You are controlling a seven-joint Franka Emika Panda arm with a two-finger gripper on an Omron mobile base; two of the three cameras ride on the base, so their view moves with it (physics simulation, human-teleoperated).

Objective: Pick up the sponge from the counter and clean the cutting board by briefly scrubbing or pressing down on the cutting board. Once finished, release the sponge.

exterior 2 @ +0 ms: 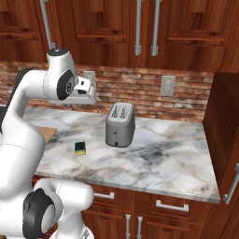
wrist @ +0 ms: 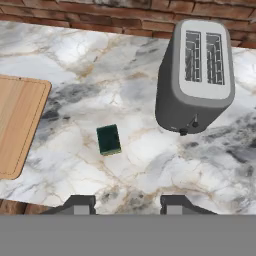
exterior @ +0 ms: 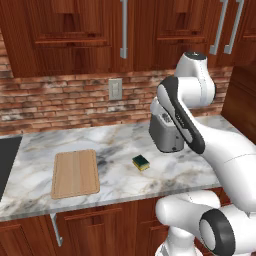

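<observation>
The two-finger gripper (wrist: 127,204) hangs high above the white-and-grey veined marble counter (wrist: 150,170), its two small dark fingertips (wrist: 80,204) spread wide apart with nothing between them, so it is unclenched and empty. Directly ahead of it in the hand view lies the sponge (wrist: 108,139), a small rectangular block with its dark green scrubbing layer facing up and a yellow body showing at the edge in the left base view (exterior: 141,162); it sits flat on the marble, untouched. To one side of it, apart from it, lies the flat light tan wooden cutting board (wrist: 17,125) with rounded corners, bare on top. On the other side stands a grey two-slot metal toaster (wrist: 196,75), near the sponge but not touching it. The pick-up has not begun. The main risk, as I judge it, is in the descent: the sponge lies turned slightly against the line of the fingers, so closing without aligning could nudge it away or pinch a corner. A sweep toward the toaster side could also clip the appliance.
</observation>
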